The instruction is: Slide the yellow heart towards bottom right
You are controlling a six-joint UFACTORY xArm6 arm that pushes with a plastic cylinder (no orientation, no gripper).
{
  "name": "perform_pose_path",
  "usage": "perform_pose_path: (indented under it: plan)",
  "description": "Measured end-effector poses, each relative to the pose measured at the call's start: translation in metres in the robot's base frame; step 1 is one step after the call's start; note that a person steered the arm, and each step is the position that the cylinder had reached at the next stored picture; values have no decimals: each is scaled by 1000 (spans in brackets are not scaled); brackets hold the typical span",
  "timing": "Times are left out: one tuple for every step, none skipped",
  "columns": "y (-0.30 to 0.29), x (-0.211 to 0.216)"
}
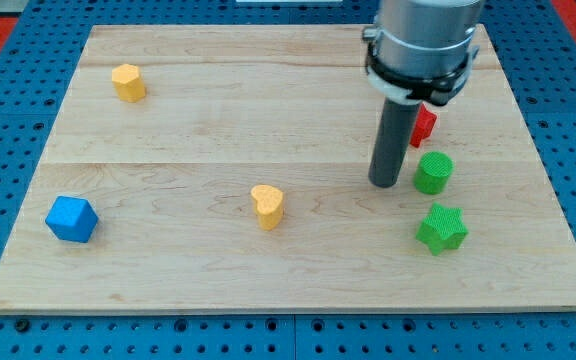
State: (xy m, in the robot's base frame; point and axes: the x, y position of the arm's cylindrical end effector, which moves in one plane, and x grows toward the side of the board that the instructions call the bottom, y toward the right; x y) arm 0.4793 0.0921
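Camera view
Yellow heart: the yellow heart (267,206) lies on the wooden board (218,110), a little left of the board's middle and in its lower half, with its lobes up and its point toward the view's bottom.
Heart against my tip: my tip (385,185) rests on the board well to the view's right of the heart and slightly higher in the view; bare wood lies between them and they do not touch.
Tip state: the rod ends in a plain blunt end with nothing to spread or close; it holds nothing and touches no block.
Arm pose: the dark rod stands upright, coming down from a broad grey cylinder with a black and white collar (417,78) at the view's top right; that body hides part of the board's upper right.
Green cylinder: the green cylinder (433,172) stands just beside the tip on its right, a thin gap showing between them.
Green star: the green star (441,227) lies below the cylinder, near the tip's lower right.
Red block: a red block (425,123) sits behind the rod, partly hidden, its shape unclear.
Yellow block: a second yellow block (128,82), roughly pentagonal, lies at the upper left, well apart from the heart.
Blue block: a blue cube (72,219) sits near the lower left edge.
Surround: a blue perforated table (8,140) frames the board.
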Motion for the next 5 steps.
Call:
perform_pose_path:
  plan:
    - [-13, 36]
    - [-33, 70]
    - [-78, 83]
    - [-146, 80]
    - [-184, 51]
